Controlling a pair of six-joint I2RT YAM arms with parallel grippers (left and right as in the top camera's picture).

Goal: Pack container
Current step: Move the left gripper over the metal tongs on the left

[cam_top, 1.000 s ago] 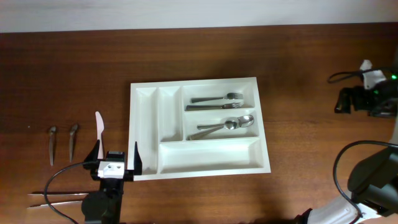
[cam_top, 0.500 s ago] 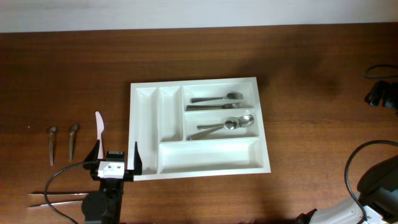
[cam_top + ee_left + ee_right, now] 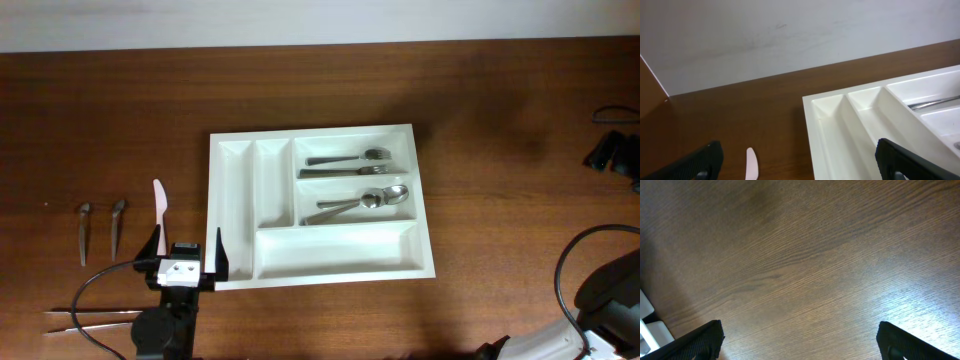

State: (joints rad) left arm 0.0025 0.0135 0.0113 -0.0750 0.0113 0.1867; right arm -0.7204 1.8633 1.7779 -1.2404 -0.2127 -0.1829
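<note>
The container (image 3: 335, 250), a white five-compartment tray, lies mid-table. Two forks (image 3: 345, 160) fill its upper right compartment, and spoons (image 3: 362, 201) lie in the one below. My left gripper (image 3: 189, 243) stands open at the tray's near left corner with nothing between its fingers. In the left wrist view, the left gripper (image 3: 800, 160) spans the tray's left rim (image 3: 812, 117) and a white plastic knife (image 3: 752, 162). My right gripper (image 3: 800, 342) is open over bare wood at the far right; only dark and white parts of that arm (image 3: 612, 150) show overhead.
Left of the tray lie the white plastic knife (image 3: 159, 203), two small metal utensils (image 3: 84, 232) (image 3: 116, 225) and a long metal pair of tongs or chopsticks (image 3: 90, 318). A black cable (image 3: 560, 270) loops at the lower right.
The right arm has slid to the right, mostly out of the overhead view. The left arm and all utensils have stayed put.
</note>
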